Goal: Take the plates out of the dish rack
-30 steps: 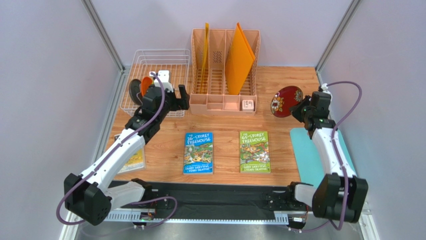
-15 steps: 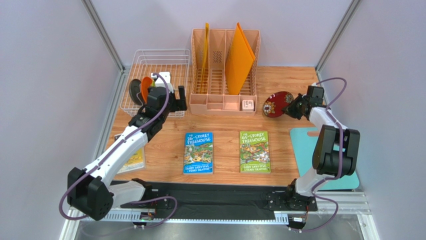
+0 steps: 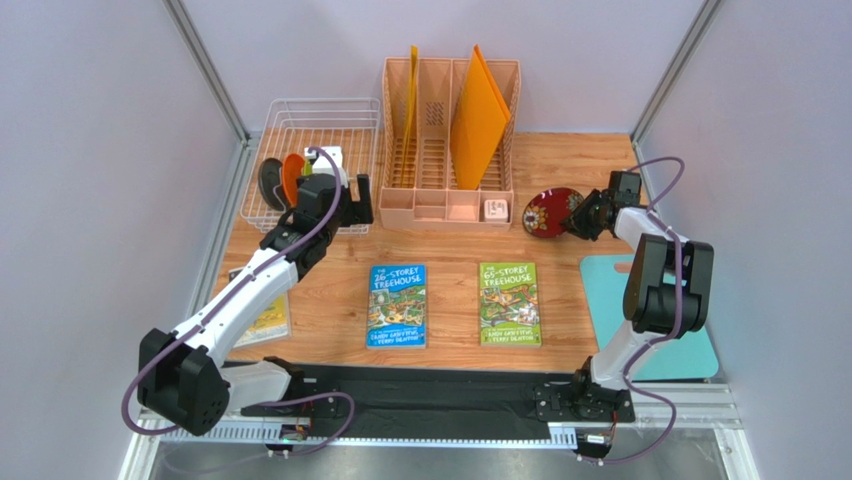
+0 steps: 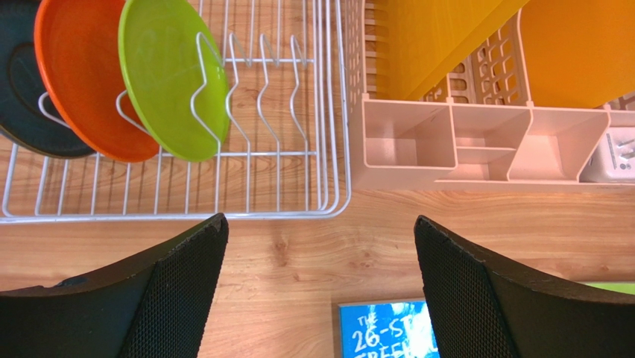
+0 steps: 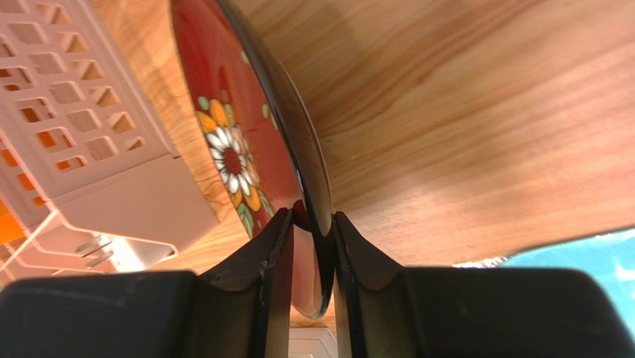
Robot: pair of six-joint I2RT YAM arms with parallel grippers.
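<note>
The left jaws stand wide open and empty, just short of the dish rack. We find the lime green plate on edge, ahead and to their left. The right jaws straddle the dark red plate by its rim, and we cannot tell whether they grip it.

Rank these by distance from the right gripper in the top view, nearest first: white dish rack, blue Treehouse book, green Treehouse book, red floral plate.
From the right gripper:
1. dark red floral plate, between its fingers, far right.
2. green 65-Storey Treehouse book, front, centre-right.
3. blue 26-Storey Treehouse book, left of the green one.
4. white dish rack, back left corner.
</note>
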